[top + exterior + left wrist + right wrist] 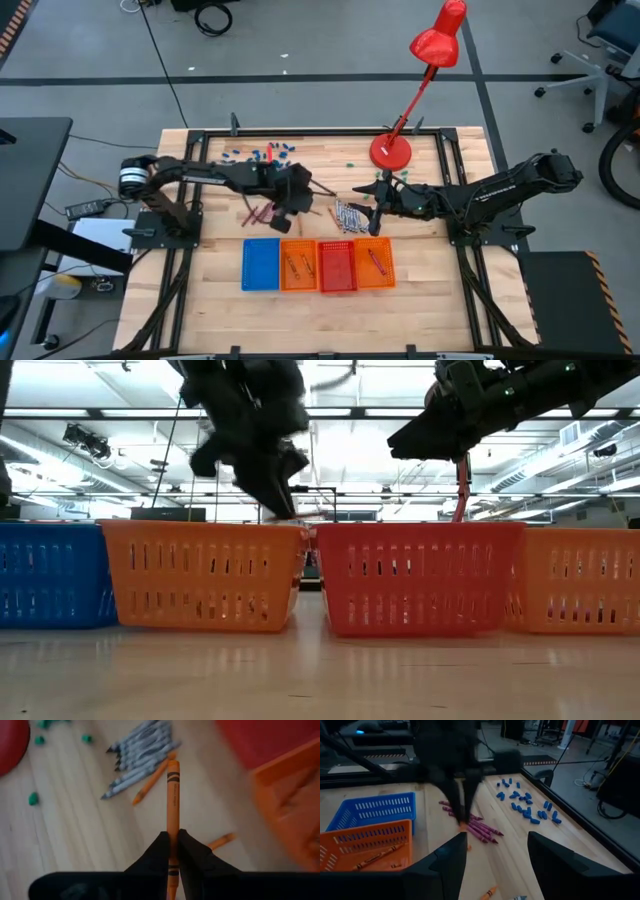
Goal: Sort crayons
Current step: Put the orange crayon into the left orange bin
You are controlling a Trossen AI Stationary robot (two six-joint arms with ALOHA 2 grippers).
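Note:
My left gripper [290, 212] hangs above the table between the magenta crayons [258, 212] and the grey crayons [350, 215], shut on an orange crayon [173, 790]. The grey crayons [140, 750] lie in a loose bundle on the wood, with two more orange crayons [152, 779] beside them. My right gripper [374, 205] stands open above the table just right of the grey bundle, with nothing between its fingers [455, 865]. In the right wrist view the magenta crayons [476, 827] lie flat under the blurred left arm. My left gripper pinches the orange crayon near its back end [173, 827] between its two fingers [155, 857]. The crayon lies along the fingers and sticks out well past their tips. The fingers slant downward, and the crayon is lifted clear of the table.
Four baskets stand in a row near the front: blue [261, 264], orange [298, 265] with orange crayons in it, red [337, 266], orange [375, 264]. Blue bits [265, 153] and green bits [395, 175] lie at the back. A red lamp's base [391, 152] stands at the back, right of centre.

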